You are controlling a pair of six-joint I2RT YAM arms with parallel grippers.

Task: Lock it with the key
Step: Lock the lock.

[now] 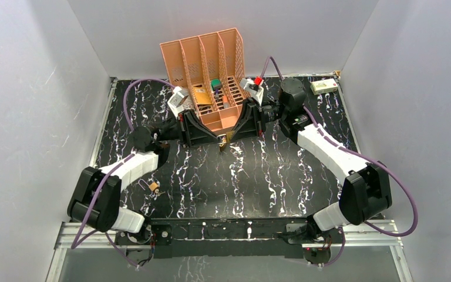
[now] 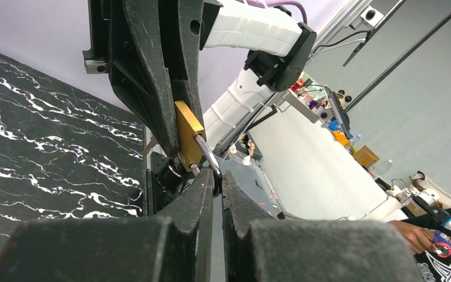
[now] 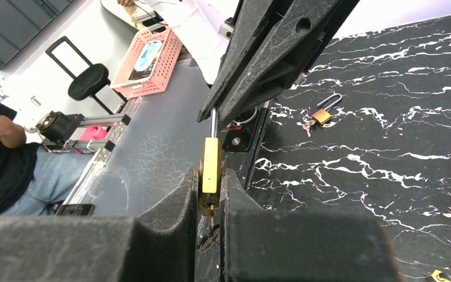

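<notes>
Right gripper (image 3: 209, 182) fingers, nearest the lens, were pinched narrow on the body of a brass padlock (image 3: 211, 158). Left gripper (image 2: 217, 179) was clamped tight on its shackle (image 2: 207, 154). Key (image 3: 209, 226) appeared to hang from the lock's underside, between the right fingers; detail was dim. Second padlock (image 3: 322, 116) lay on the black table (image 3: 387, 88), well apart.

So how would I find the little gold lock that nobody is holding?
Start at the black white-veined table, then find the left arm's white forearm. Beside it lies the small brass padlock, loose on the tabletop, unlike the other brass padlock gripped in both arms' jaws.
</notes>
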